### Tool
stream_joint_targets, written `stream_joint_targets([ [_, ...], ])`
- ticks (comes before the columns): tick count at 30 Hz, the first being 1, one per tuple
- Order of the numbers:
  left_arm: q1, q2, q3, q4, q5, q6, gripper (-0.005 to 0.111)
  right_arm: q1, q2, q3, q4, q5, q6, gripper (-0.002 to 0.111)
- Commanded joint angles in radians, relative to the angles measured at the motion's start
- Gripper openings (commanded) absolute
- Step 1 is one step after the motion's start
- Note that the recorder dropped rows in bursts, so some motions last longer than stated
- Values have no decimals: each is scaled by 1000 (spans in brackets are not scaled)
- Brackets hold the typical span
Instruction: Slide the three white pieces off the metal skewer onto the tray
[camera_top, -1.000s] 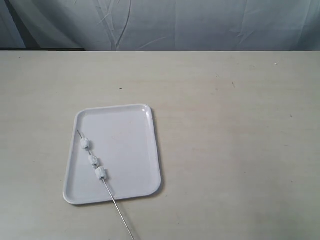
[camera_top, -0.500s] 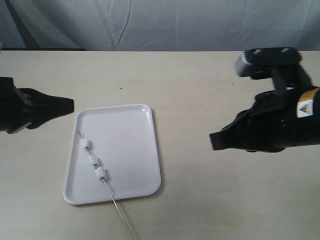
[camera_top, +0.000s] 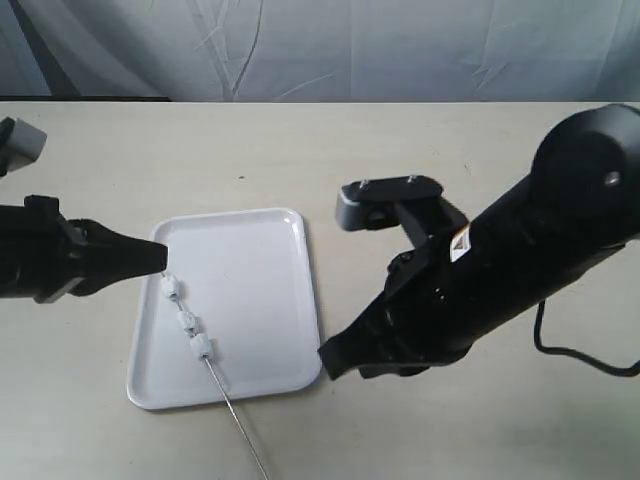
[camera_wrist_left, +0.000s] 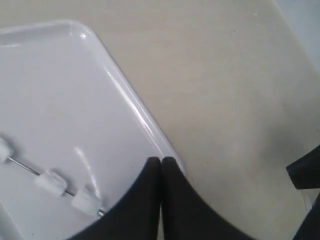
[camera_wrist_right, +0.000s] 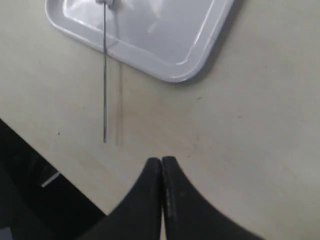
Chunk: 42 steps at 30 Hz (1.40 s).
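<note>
The white tray (camera_top: 255, 290) lies left of centre on the table. Across its left part runs the thin metal skewer (camera_top: 235, 418), threaded through three white pieces (camera_top: 186, 320), with its bare end sticking out over the tray's front rim. My left gripper (camera_top: 162, 257) is shut and hovers at the tray's left rim near the skewer's far tip. In the left wrist view the left gripper (camera_wrist_left: 161, 160) shows closed over the tray (camera_wrist_left: 75, 90) with the pieces (camera_wrist_left: 50, 181) nearby. My right gripper (camera_top: 325, 362) is shut, just off the tray's front right corner. In the right wrist view the right gripper (camera_wrist_right: 161, 160) sits above bare table, short of the skewer (camera_wrist_right: 104, 90).
The beige table (camera_top: 450, 170) stretches around the tray, with a grey cloth backdrop (camera_top: 350, 45) behind it. The table's front edge (camera_wrist_right: 45, 160) shows in the right wrist view, close to the skewer's bare end.
Both arms have come into view and moved in toward the tray: the left to its left rim, the right down to its front right corner. Skewer and pieces have not moved.
</note>
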Motion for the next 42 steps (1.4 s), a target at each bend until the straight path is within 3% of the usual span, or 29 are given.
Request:
stream_joint_targets([
  [1, -7, 1, 37, -3, -62, 33, 6, 70, 59, -8, 16, -39, -40, 7],
  [5, -7, 1, 41, -3, -87, 29, 23, 116, 117, -30, 91, -67, -41, 34],
  [7, -7, 1, 41, -3, -72, 29, 31, 135, 149, -47, 115, -78, -41, 42],
  [10, -7, 1, 41, -3, 14, 29, 42, 158, 196, -76, 115, -83, -41, 39],
  [14, -7, 1, 41, -3, 136, 29, 44, 185, 265, -121, 112, -85, -41, 29],
  [20, -10, 28, 70, -3, 197, 21, 44, 192, 348, -165, 113, -91, -37, 39],
  [29, -127, 41, 98, -3, 287, 21, 44, 207, 385, -174, 112, -99, -33, 40],
  [42, -129, 41, 126, -3, 315, -24, 44, 209, 401, -174, 112, -141, -33, 40],
])
